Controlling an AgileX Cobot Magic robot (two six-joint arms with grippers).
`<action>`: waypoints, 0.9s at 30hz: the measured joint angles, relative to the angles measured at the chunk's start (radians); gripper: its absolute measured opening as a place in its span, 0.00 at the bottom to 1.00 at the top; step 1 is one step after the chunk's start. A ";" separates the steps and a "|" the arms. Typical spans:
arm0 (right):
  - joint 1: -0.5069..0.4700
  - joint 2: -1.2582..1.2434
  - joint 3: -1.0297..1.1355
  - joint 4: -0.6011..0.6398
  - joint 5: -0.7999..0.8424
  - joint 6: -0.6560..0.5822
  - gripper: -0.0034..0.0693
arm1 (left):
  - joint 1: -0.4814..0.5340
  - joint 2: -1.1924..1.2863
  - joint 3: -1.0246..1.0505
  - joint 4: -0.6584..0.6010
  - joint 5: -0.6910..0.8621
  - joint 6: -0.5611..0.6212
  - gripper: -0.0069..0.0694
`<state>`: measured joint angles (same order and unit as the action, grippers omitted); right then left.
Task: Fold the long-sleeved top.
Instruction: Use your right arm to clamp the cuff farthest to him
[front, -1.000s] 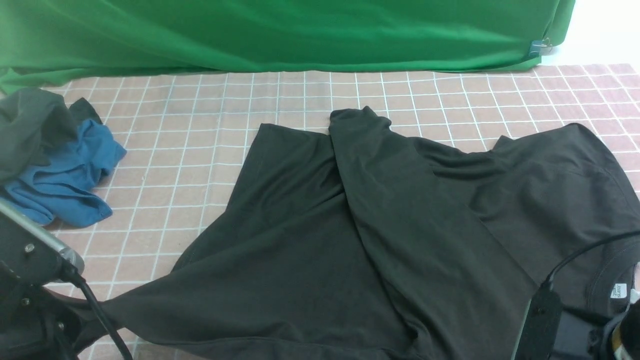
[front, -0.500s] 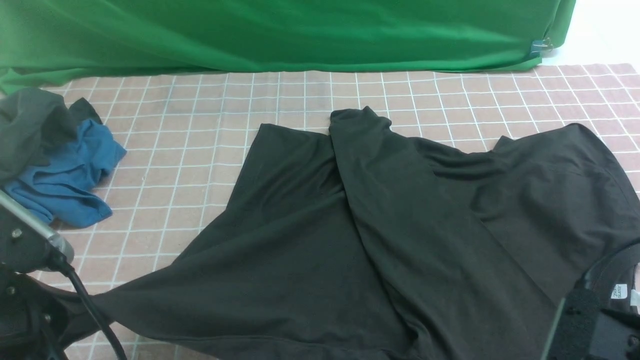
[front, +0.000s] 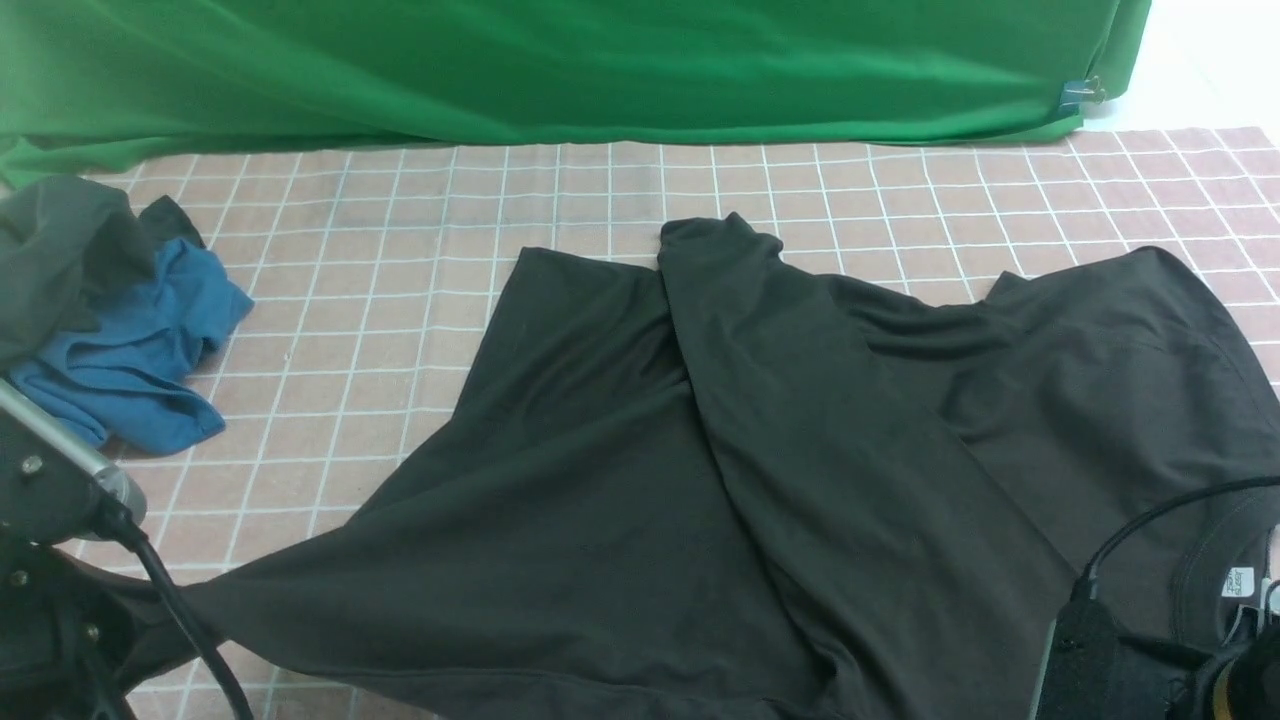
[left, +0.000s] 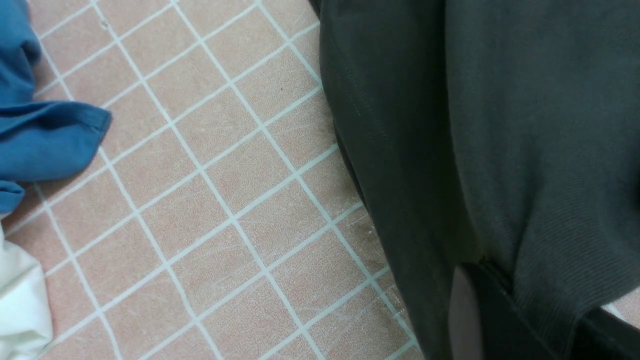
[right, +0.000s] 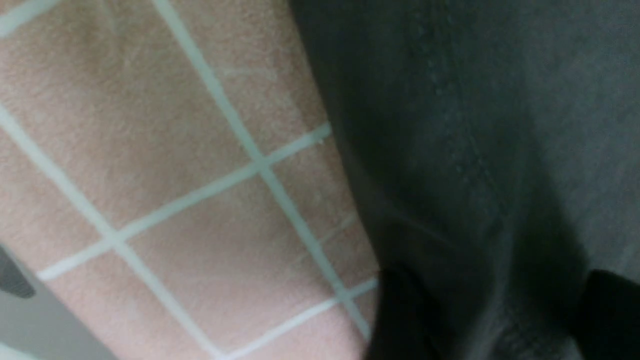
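Large black thin jersey long-sleeved top (front: 640, 480) lies spread on the pink checked tablecloth (front: 400, 300), one sleeve crossing its body. The left gripper (left: 537, 320) pinches its near corner. The right gripper (right: 505, 315) stands with fingers apart astride a stitched edge (near the collar). A deep bite and taut cloth would serve best.

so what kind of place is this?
Probably a staged robot-lab bench, not a home: green backdrop behind, gridded pink table cover, long-sleeved top spread out, spare blue garment aside.
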<state>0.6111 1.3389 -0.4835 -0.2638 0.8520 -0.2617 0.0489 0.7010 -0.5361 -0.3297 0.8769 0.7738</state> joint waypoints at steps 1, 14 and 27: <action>0.000 0.005 0.000 0.000 -0.004 -0.005 0.61 | 0.000 0.000 0.000 0.000 0.000 0.000 0.12; 0.064 -0.087 -0.078 0.173 0.321 0.016 0.11 | 0.000 0.000 -0.001 -0.001 0.068 0.000 0.12; 0.120 -0.188 -0.061 0.363 0.354 -0.020 0.10 | 0.000 -0.010 -0.005 0.022 0.224 0.000 0.12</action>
<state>0.7312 1.1504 -0.5446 0.0995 1.2060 -0.2813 0.0489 0.6914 -0.5409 -0.3075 1.1013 0.7738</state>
